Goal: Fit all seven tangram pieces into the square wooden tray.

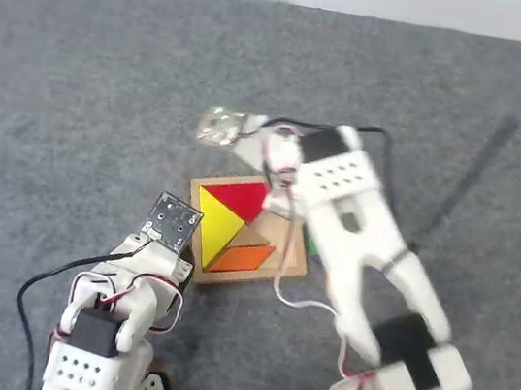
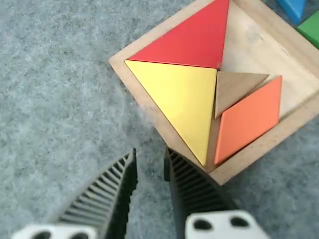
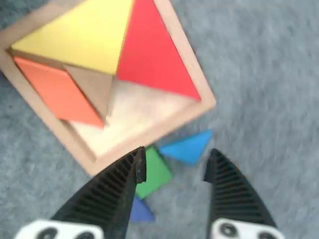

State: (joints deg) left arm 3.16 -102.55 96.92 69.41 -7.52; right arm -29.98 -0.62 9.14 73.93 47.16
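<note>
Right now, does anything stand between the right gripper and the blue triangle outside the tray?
Nothing visible does. The right gripper is open, with the blue triangle lying just beyond its fingertips, beside the outer wall of the tray. The green piece sits close beside it, partly behind one finger.

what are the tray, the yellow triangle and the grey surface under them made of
Tray: pale unpainted wood with a matt finish; faint grain shows on its bare floor.
Yellow triangle: probably wood under smooth, opaque paint, though the core is hidden.
Grey surface: looks like short-pile carpet or felt, going by its fuzzy, mottled texture.
</note>
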